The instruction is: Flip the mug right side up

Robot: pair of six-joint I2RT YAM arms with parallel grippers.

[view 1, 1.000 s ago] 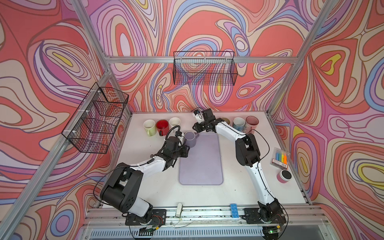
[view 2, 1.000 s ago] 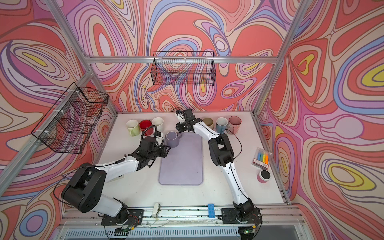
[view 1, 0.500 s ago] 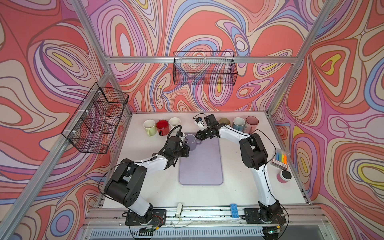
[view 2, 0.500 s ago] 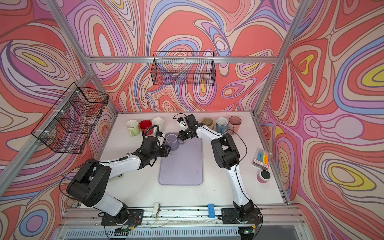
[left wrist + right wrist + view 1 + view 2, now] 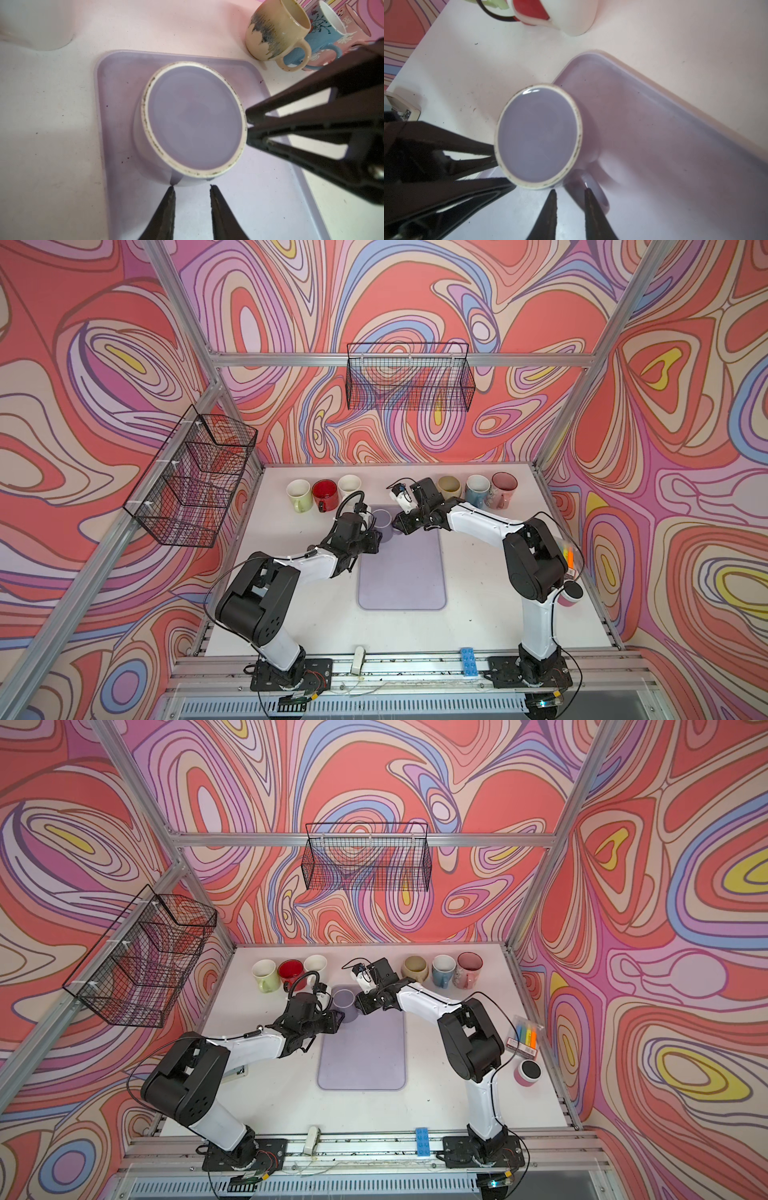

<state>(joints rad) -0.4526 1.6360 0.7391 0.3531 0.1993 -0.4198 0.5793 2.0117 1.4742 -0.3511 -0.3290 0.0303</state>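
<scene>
Bracing for the flip: the upside-down mug sits mid-frame on the upper-left corner of the mat. Left hand narrowly open, empty, beside its wall. Right hand narrow at the handle, grip unclear. Next, probably: clamp, lift, rotate.

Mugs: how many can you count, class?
7. Back left: green mug, red mug, white mug. Back right: beige mug, blue mug, pink mug. Lilac mug upside down on mat.

A red mug stands between a green mug and a white mug, all upright.
</scene>
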